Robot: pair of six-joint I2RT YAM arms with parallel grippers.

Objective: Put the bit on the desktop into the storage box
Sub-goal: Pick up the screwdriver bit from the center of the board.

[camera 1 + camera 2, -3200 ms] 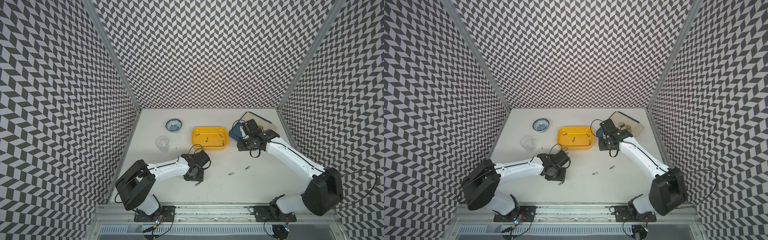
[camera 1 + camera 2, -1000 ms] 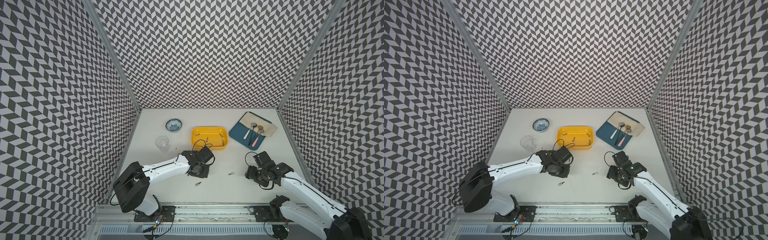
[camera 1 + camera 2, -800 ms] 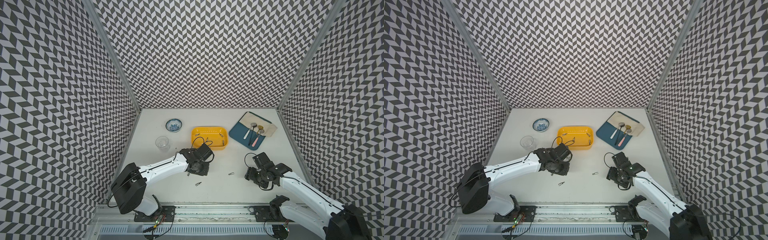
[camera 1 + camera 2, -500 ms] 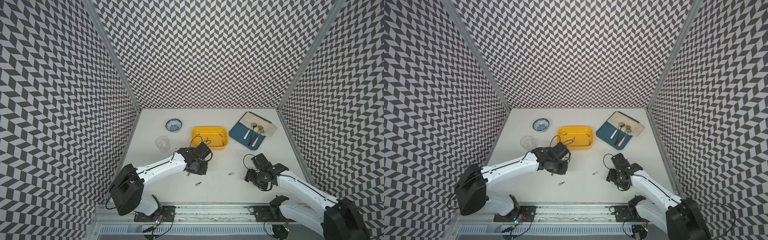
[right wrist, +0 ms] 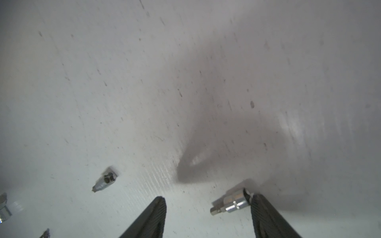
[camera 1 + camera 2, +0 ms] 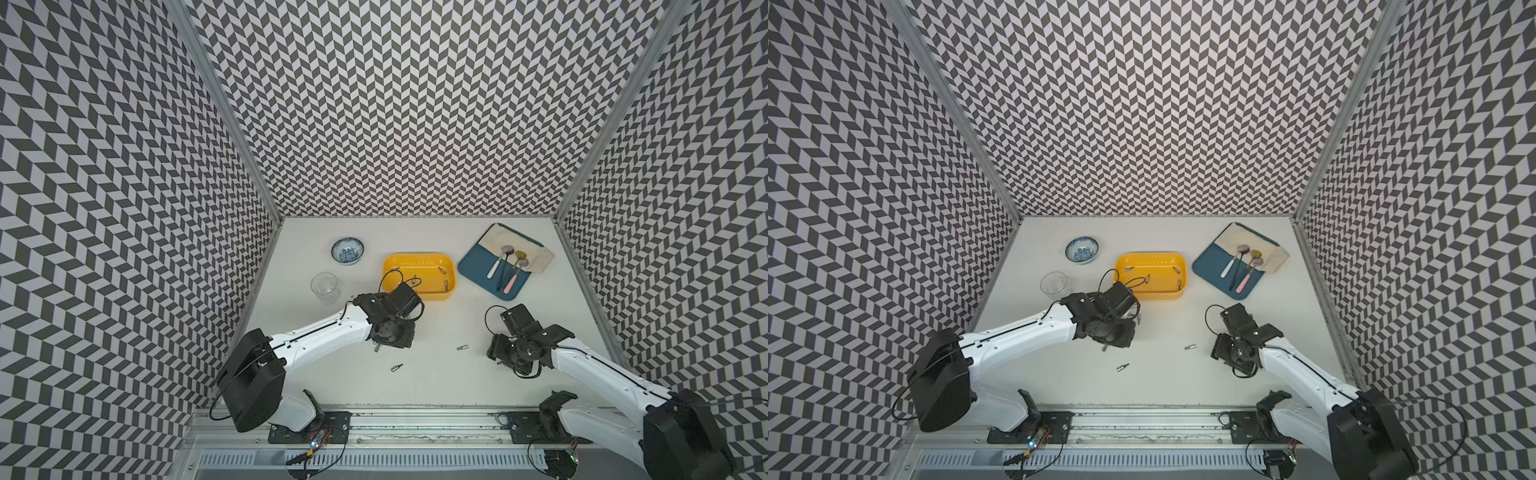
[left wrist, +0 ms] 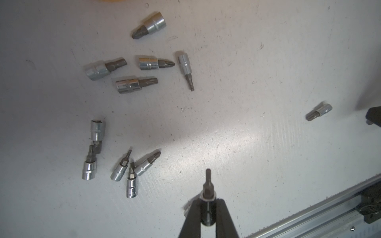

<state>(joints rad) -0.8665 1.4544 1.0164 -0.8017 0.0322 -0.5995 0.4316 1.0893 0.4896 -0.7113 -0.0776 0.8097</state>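
Observation:
The yellow storage box [image 6: 415,257] [image 6: 1150,256] stands at the back middle of the off-white desktop [image 6: 436,386] with several bits inside. My left gripper [image 7: 208,203] is shut on a slim bit [image 7: 207,185], held above the desktop just in front of the box [image 6: 390,332]. Several more bits [image 7: 136,82] lie beneath it. My right gripper [image 5: 208,206] is low over the front right of the desktop [image 6: 505,353], open around a bit [image 5: 231,203] that touches one finger. Two loose bits [image 6: 460,347] [image 6: 397,367] lie between the arms.
A blue-patterned bowl [image 6: 347,250] and a clear glass [image 6: 324,286] stand left of the box. A blue-and-cream tray [image 6: 473,266] with spoons sits at the back right. A metal rail [image 6: 415,419] runs along the front edge. Chevron walls close three sides.
My left gripper has carried its bit up and back toward the box. The right arm swung from the box to the front right, and its jaws have widened a little.

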